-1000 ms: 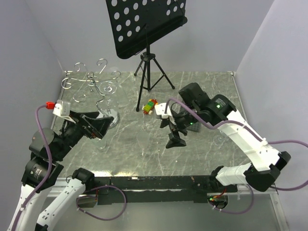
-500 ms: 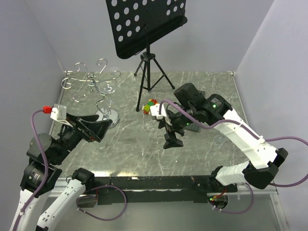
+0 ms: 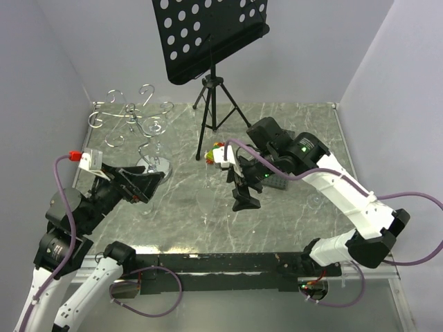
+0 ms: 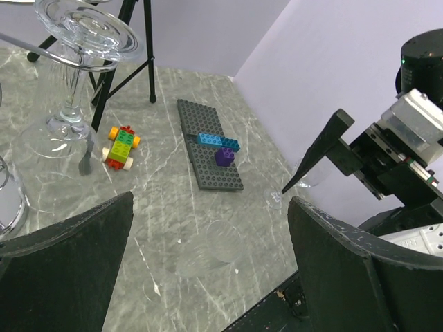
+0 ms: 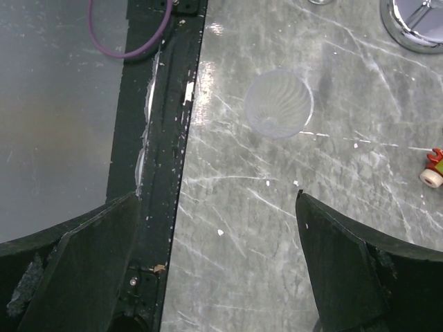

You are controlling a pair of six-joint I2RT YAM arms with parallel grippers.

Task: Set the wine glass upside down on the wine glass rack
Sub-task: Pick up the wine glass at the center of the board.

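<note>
Standing on the table (image 3: pixel 291 221) just left of frame centre in the top view, the glass (image 3: pixel 205 200) was clear and hard for me to make out. The right wrist camera looked down on its round ribbed rim (image 5: pixel 279 104) in the upper middle of that frame. The left wrist camera caught it low in the middle (image 4: pixel 208 254), on bare marble.

The right gripper (image 3: pixel 246 198) hung just right of the glass without touching it. Its fingers were spread wide at either edge of the wrist frame (image 5: pixel 215 197), with nothing between them.

The rack (image 3: pixel 131 116) stood in the upper left of the top view, well apart from the glass. Another glass (image 4: pixel 76 41) hung in it foot-up. The left gripper (image 3: pixel 142 185) sat below the rack's round base, also spread and holding nothing (image 4: pixel 211 200).

Farther back I saw a small brick car (image 3: pixel 217 152) near the foot of the music stand (image 3: pixel 211 41). A dark brick plate (image 4: pixel 210 153) with three bricks on it lay to the car's right.
</note>
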